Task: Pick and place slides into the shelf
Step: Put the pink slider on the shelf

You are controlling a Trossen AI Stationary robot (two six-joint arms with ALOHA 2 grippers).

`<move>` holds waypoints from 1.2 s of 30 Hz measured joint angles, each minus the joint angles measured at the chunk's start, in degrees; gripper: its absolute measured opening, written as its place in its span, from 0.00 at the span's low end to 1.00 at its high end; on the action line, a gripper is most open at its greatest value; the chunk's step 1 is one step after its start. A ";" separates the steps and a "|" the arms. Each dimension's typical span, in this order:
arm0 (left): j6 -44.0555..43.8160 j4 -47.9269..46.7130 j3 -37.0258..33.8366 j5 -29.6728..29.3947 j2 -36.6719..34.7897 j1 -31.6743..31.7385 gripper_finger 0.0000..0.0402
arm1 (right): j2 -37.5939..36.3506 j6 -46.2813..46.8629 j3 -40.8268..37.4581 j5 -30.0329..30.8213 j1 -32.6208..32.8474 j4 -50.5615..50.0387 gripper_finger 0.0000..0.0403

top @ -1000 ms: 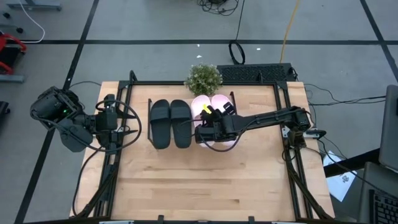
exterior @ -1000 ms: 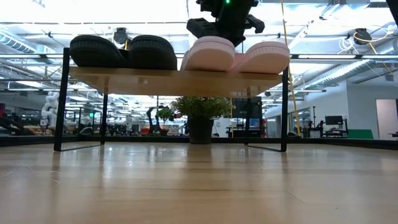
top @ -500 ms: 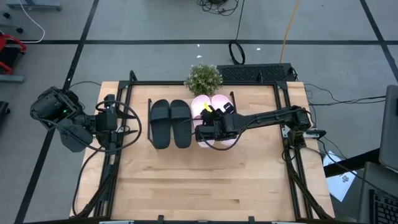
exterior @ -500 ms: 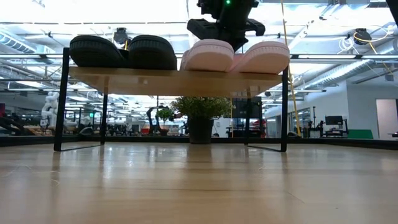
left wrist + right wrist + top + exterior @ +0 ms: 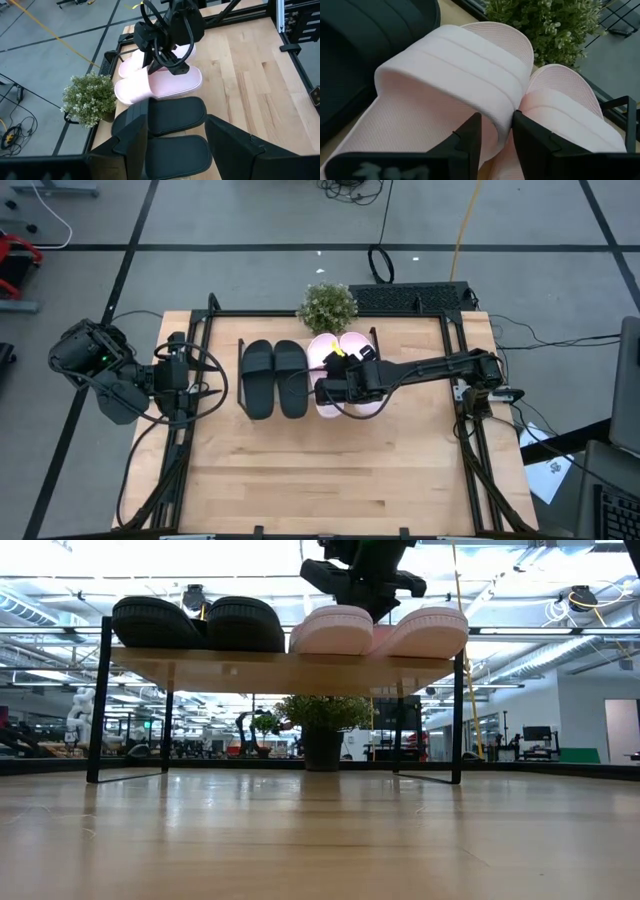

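Note:
Two black slides (image 5: 275, 378) and two pale pink slides (image 5: 345, 350) stand side by side, soles down, on the shelf's wooden top board (image 5: 280, 668). My right gripper (image 5: 496, 131) reaches in from the table's right and is part open at the strap of the pink slide (image 5: 445, 75) that lies beside the black pair. The other pink slide (image 5: 565, 105) lies against it. My left gripper (image 5: 175, 135) is open and waits at the table's left edge, pointing at the black slides (image 5: 175, 117). My right gripper is part open over the side edge of the pink slide's strap (image 5: 502, 112), the side toward the other pink slide. One finger (image 5: 470, 137) is in front of the strap's opening and the other (image 5: 532, 137) is outside, between the two slides. The fingers slant down from above. The slide's sole rests on the shelf board.
A potted plant (image 5: 327, 307) stands at the table's far edge behind the shelf. Black frame rails (image 5: 205, 340) run along the table's left and right sides. The near half of the wooden tabletop (image 5: 320, 470) lies bare. The shelf's thin black legs (image 5: 100, 700) stand on the table.
In the low view my right gripper has opened slightly, and the top of the pink slide under it has sunk a little toward the shelf board. The other slides have kept still.

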 joint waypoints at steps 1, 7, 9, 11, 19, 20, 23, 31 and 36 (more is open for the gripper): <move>0.00 0.00 0.00 0.00 -0.01 0.02 0.49 | -0.02 0.00 0.00 -0.02 -0.03 -0.01 0.25; -0.02 0.00 0.00 0.02 0.01 0.00 0.49 | -0.16 0.00 0.00 0.00 0.00 0.05 0.25; -0.02 0.00 0.00 0.02 0.01 0.00 0.49 | -0.30 0.02 0.02 -0.14 0.00 0.60 0.25; -0.02 0.00 0.00 0.02 0.01 0.00 0.49 | -0.31 0.01 0.02 -0.15 0.00 0.88 0.25; -0.07 0.01 0.00 0.04 0.01 0.00 0.49 | -1.22 0.02 0.02 -1.31 0.08 0.99 0.25; -0.07 0.00 0.00 0.04 0.00 0.02 0.49 | -1.29 0.02 0.04 -1.59 0.08 0.99 0.25; -0.07 0.00 0.00 0.04 0.01 0.01 0.49 | -1.56 0.00 0.07 -2.65 0.07 1.21 0.25; -0.04 0.00 0.00 0.04 0.01 0.00 0.49 | -2.73 -0.02 0.07 -2.89 0.99 3.55 0.25; 0.58 0.00 0.00 0.02 0.01 0.00 0.49 | -4.23 -0.98 0.11 -2.78 1.40 4.40 0.25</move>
